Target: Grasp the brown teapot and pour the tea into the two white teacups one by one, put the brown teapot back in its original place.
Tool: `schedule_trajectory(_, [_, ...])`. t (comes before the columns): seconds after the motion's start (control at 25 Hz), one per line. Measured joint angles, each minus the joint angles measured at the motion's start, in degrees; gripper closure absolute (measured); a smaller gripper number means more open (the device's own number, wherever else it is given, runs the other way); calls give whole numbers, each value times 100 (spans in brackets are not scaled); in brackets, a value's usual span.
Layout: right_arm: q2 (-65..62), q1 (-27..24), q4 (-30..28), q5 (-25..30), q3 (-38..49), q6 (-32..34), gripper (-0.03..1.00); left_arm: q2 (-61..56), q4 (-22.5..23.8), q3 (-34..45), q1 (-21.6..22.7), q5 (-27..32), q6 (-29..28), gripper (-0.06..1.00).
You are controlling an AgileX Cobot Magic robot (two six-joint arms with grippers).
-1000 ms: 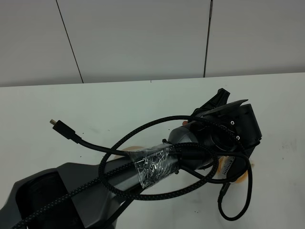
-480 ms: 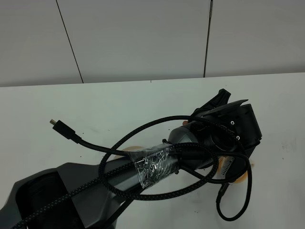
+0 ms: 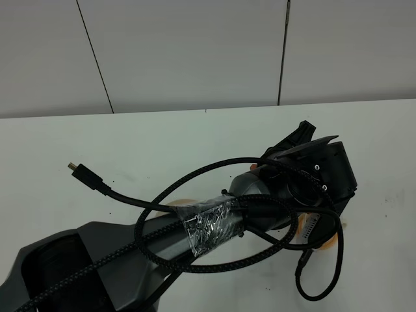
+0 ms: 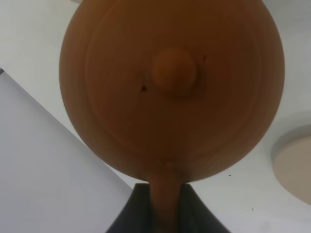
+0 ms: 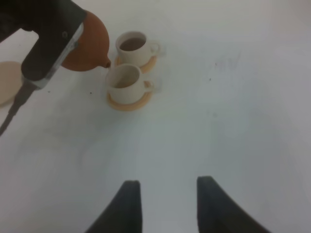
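Right wrist view, counter [image 5: 233, 97]: white, fills frame.
Brown teapot [image 5: 95, 41]: upper left, tipped, spout by the rim of nearer white teacup [image 5: 125, 82]; my left jaws clamp its handle.
Farther white teacup [image 5: 133, 46]: upper centre, tea [image 5: 132, 43] inside.
My right jaws: parted, empty.

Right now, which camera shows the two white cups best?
The right wrist view: both cups stand in plain sight on orange coasters, beside the teapot. The high view hides them under the left arm. The left wrist view is filled by the teapot, no cups.
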Motion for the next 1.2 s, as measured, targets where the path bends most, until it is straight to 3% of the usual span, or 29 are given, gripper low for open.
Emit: schedule_trajectory(1.2, [0,0,0,0,0,0,70,82,119,0,0,-170,0,78])
